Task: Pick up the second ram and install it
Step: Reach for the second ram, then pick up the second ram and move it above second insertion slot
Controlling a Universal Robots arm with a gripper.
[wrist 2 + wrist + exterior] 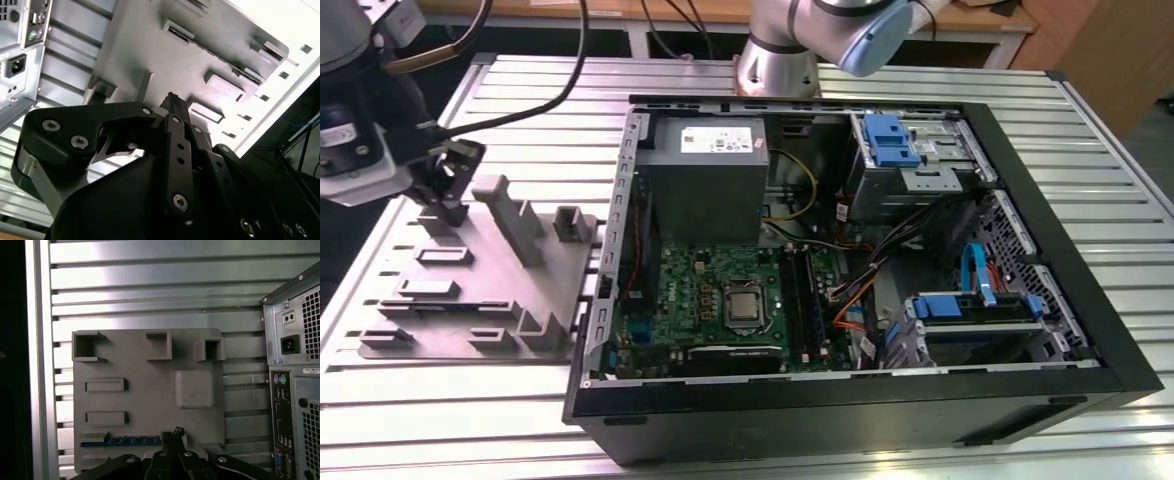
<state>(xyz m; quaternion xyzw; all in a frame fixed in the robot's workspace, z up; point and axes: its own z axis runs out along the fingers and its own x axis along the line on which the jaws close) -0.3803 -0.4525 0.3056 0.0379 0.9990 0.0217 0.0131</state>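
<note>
In the first wrist view the second ram (120,442) is a thin dark blue strip standing on edge in a long slot of the grey holder plate (145,405). My gripper (173,436) hangs over that plate, its tips overlapping one end of the strip. The linkages converge to a single point in the second wrist view, so the gripper (171,98) looks shut with nothing in it. In the exterior view the gripper (447,208) is at the exterior view's left, above the holder plate (480,290). The green motherboard (707,290) lies inside the open case, with its long black slots (809,300) beside the processor socket.
The open black computer case (854,400) lies on the slatted metal table (440,385). Inside are a grey power supply (707,175), blue drive brackets (887,140) and orange and blue cables (854,295). A tall grey post rises from the holder plate. The case's rear panel (290,390) faces the plate.
</note>
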